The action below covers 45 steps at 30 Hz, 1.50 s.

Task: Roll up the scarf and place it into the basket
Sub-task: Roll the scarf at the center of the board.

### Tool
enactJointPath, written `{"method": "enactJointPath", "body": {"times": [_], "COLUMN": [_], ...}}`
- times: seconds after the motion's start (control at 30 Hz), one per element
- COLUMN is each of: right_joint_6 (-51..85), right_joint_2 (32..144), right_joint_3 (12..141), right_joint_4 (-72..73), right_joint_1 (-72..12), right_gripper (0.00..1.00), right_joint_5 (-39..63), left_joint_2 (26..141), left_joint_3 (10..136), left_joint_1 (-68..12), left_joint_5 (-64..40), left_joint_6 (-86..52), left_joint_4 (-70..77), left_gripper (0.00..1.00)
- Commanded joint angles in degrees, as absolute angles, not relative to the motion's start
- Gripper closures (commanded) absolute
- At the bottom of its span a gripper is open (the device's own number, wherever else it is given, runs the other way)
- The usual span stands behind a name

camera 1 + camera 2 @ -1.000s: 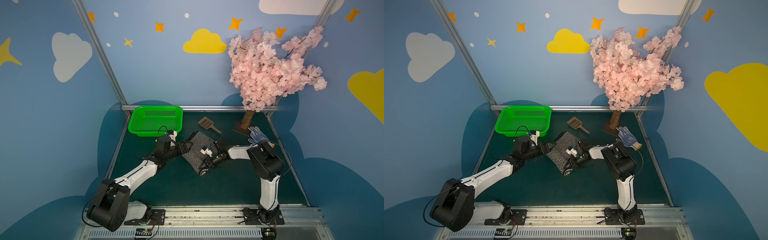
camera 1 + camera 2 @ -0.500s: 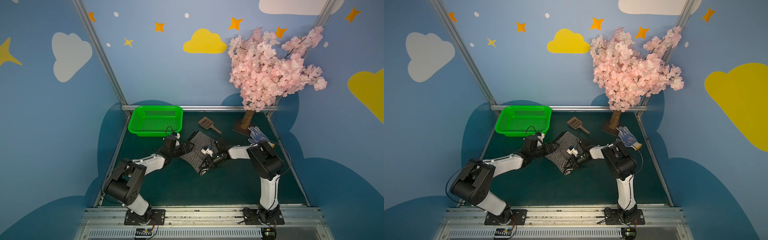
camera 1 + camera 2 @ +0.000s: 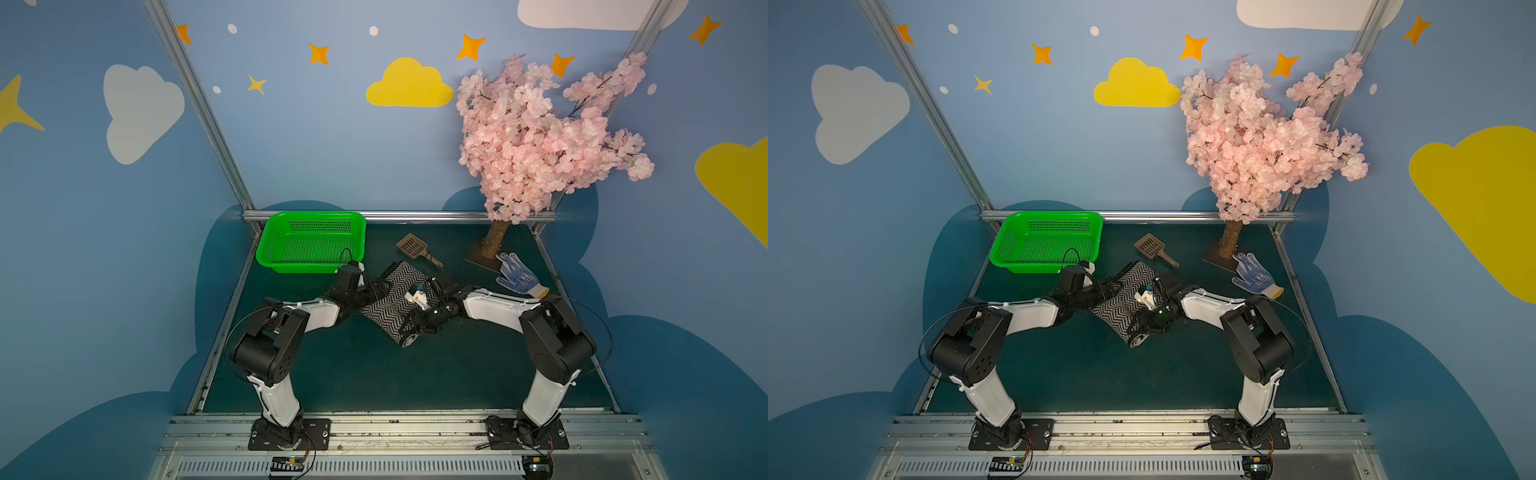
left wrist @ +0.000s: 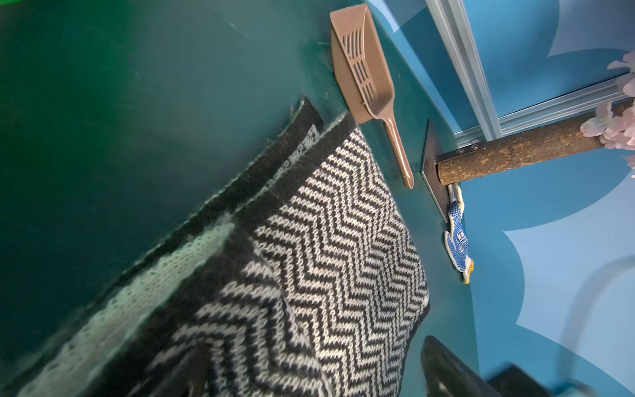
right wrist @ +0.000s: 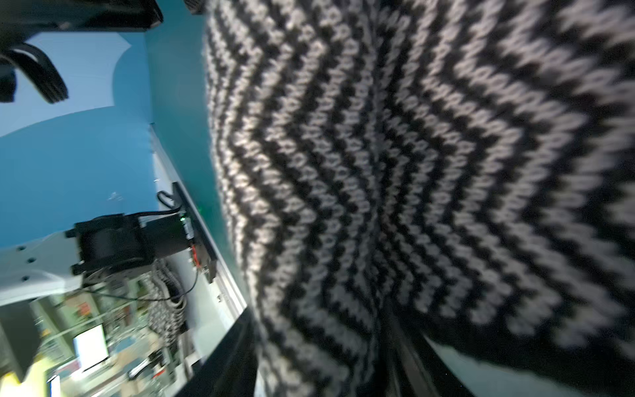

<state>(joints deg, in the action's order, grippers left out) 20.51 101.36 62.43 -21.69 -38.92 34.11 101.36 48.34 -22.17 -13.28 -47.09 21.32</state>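
2 claws flank the scarf (image 3: 395, 297), and the basket (image 3: 320, 226) holds nothing so far.

Furthest left, the green basket sits at the back of the mat (image 3: 353, 365), its near corner close to the left gripper (image 3: 379, 289). That claw is spread wide at the scarf's left edge. Its wrist view shows 1 dark finger (image 4: 443, 364) standing just off the cloth, not pressing it.

The scarf lies on the mat between the claws, near the basket but outside it. Its near end is wound into a roll (image 3: 408, 338) whose spiral end shows in both top views, while the far part lies flat, zigzag face up.

The right gripper (image 3: 417, 322) sits against the roll's right side. Its own wrist hides it from above and its wrist view is a blur of knit, so I cannot tell whether it is spread or pinching.

Further right, the brown scoop (image 3: 411, 245) lies just beside the scarf's far end, and the glove (image 3: 517, 274) lies well apart.

I judge the rolling to be partway done. 3 things could go wrong:
- The roll may slacken if the right claw lets go before the left one grips.
- The layers fan apart at the left edge, so the left jaws may catch only 1 layer and skew the roll.
- Rolling onward could nudge the scoop.
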Motion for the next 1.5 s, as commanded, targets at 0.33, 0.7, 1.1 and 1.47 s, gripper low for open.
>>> {"method": "enactJointPath", "body": {"times": [0.33, 0.7, 1.1, 1.47], "right_joint_6": [11.4, 7.2, 6.9, 4.0], "right_joint_2": [100.0, 110.7, 114.2, 95.5], "right_joint_3": [76.5, 76.9, 74.1, 64.6], "right_joint_4": [-43.8, -40.6, -37.7, -28.0], "right_joint_1": [-59.7, -67.8, -67.1, -58.3], "right_gripper": [0.1, 0.09, 0.74, 0.78], "right_joint_5": [-19.9, -34.7, -33.9, 3.9], "left_joint_2": [103.5, 103.5, 103.6, 88.9], "left_joint_3": [48.8, 49.6, 46.2, 38.1], "left_joint_1": [-22.2, -22.2, -21.2, -17.3], "left_joint_5": [-15.2, -16.3, -18.9, -16.0], "left_joint_6": [-48.8, -50.2, -54.5, -55.2], "left_joint_4": [18.0, 17.4, 22.9, 21.1], "left_gripper": [0.03, 0.03, 0.03, 0.01]}}
